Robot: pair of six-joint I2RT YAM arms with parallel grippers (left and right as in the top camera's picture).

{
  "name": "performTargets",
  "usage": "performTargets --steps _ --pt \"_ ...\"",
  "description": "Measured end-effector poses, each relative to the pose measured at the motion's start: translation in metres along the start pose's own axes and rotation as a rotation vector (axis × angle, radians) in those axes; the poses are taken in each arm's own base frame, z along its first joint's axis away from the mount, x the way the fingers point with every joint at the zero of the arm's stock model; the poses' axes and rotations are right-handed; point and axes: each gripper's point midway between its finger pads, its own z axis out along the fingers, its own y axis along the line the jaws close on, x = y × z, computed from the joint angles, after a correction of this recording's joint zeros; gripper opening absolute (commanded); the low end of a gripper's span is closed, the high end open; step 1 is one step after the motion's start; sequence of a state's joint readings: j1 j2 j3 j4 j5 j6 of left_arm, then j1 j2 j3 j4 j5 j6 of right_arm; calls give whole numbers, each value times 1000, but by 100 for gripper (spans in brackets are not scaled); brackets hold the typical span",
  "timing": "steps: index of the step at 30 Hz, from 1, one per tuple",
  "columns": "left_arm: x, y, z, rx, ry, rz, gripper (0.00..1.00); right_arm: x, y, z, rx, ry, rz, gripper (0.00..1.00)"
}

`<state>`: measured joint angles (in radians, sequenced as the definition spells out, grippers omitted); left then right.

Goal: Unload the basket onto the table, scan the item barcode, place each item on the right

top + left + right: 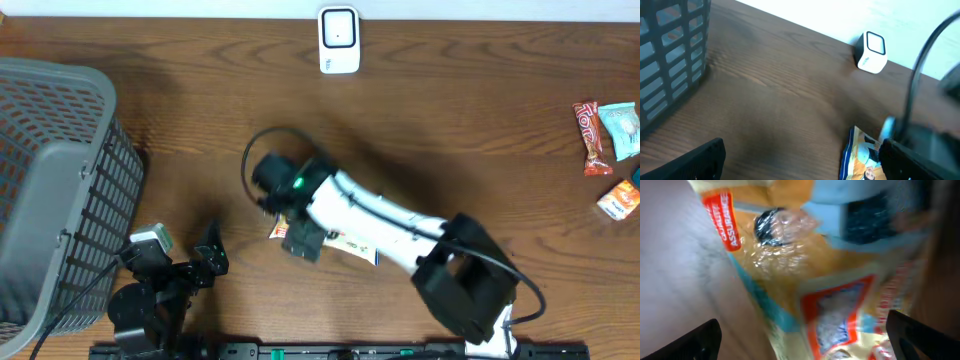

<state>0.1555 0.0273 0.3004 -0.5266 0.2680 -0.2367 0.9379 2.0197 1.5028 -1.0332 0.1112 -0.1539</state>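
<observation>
The item is a yellow and blue snack packet (350,243) lying flat on the wooden table, near its middle. My right gripper (300,236) hangs right over the packet's left end and hides part of it. In the right wrist view the packet (830,280) fills the frame, blurred, and the right gripper (802,340) is open with its fingers wide on either side. The white barcode scanner (339,40) stands at the table's far edge. My left gripper (195,262) is open at the front left. From the left wrist, the left gripper (802,162) has bare table between its fingers, with the packet (860,155) and scanner (871,52) beyond.
A grey plastic basket (60,190) fills the left side and shows in the left wrist view as the basket (670,55). Other snack packets (605,135) lie at the far right edge, with an orange one (620,198) below them. The right arm's black cable (262,145) loops above the packet.
</observation>
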Motion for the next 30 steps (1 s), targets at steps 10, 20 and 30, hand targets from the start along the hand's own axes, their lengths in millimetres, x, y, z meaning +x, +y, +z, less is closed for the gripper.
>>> performTargets --steps 10,20,30 --pt "0 0 0 0 0 0 98 7 -14 37 131 -139 38 1" --pt "0 0 0 0 -2 0 98 38 -39 11 -405 -52 254 1" --pt "0 0 0 0 -1 0 98 20 -13 -111 -1193 -424 233 1"
